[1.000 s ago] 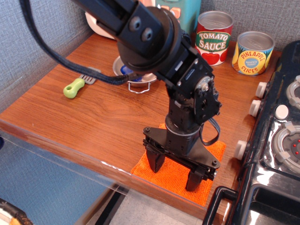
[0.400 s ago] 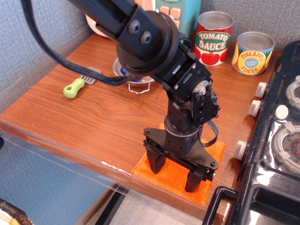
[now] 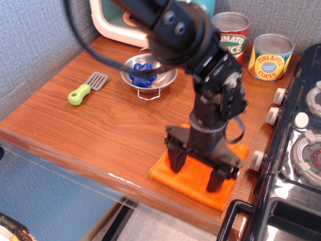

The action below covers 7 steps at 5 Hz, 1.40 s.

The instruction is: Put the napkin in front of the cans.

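Note:
The orange napkin [image 3: 193, 184] lies flat near the table's front edge, at the right, beside the stove. My black gripper [image 3: 196, 169] points straight down on it. It is open, with both spread fingertips [image 3: 176, 163] resting on the cloth. The two cans stand at the back right, well behind the napkin. The red and green Tomato Sauce can [image 3: 234, 34] is partly hidden by my arm. The yellow and blue Pineapple Slices can [image 3: 270, 56] is in full view.
A silver bowl [image 3: 131, 64] holding a blue object stands at the back centre. A green-handled spatula [image 3: 84, 89] lies at the left. A black toy stove [image 3: 296, 150] with white knobs borders the right side. A white and teal appliance [image 3: 118, 22] stands at the back left.
My arm has swung to the right and a little toward the back. The napkin under the fingertips has slid slightly right and away from the front edge. The bowl is now uncovered.

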### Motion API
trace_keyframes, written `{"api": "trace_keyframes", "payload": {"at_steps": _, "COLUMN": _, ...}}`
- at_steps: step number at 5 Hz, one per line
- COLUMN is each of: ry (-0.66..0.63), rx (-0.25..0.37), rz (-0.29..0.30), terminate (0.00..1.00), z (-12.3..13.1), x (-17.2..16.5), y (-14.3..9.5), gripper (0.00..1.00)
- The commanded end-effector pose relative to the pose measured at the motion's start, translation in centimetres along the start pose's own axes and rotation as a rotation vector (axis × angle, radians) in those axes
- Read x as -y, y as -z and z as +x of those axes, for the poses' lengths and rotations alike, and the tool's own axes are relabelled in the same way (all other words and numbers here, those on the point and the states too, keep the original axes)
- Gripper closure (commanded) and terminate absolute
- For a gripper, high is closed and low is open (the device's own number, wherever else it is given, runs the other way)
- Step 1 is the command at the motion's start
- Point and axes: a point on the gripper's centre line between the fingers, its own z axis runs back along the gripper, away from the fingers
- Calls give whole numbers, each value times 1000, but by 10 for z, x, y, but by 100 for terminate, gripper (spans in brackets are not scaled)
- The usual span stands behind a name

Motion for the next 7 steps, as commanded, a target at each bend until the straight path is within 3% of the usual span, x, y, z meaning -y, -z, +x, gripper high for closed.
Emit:
{"api": "trace_keyframes", "payload": {"at_steps": 1, "ry": -100, "rx": 10, "rz": 19, "terminate": 0, "z": 66, "x": -32, "y": 22, "gripper": 0}}
{"api": "trace_keyframes", "payload": {"at_steps": 3, "ry": -154, "rx": 29, "rz": -30, "terminate": 0, "z": 138, "x": -54, "y": 37, "gripper": 0}}
{"api": "trace_keyframes", "payload": {"at_steps": 4, "ry": -161, "rx": 19, "rz": -53, "terminate": 0, "z": 144, "x": -58, "y": 40, "gripper": 0}}
{"api": "trace_keyframes", "payload": {"at_steps": 5, "ry": -163, "rx": 28, "rz": -80, "terminate": 0, "z": 140, "x": -57, "y": 29, "gripper": 0}}
{"api": "trace_keyframes", "payload": {"at_steps": 7, "ry": -158, "rx": 153, "rz": -95, "terminate": 0, "z": 150, "x": -62, "y": -35, "gripper": 0}}
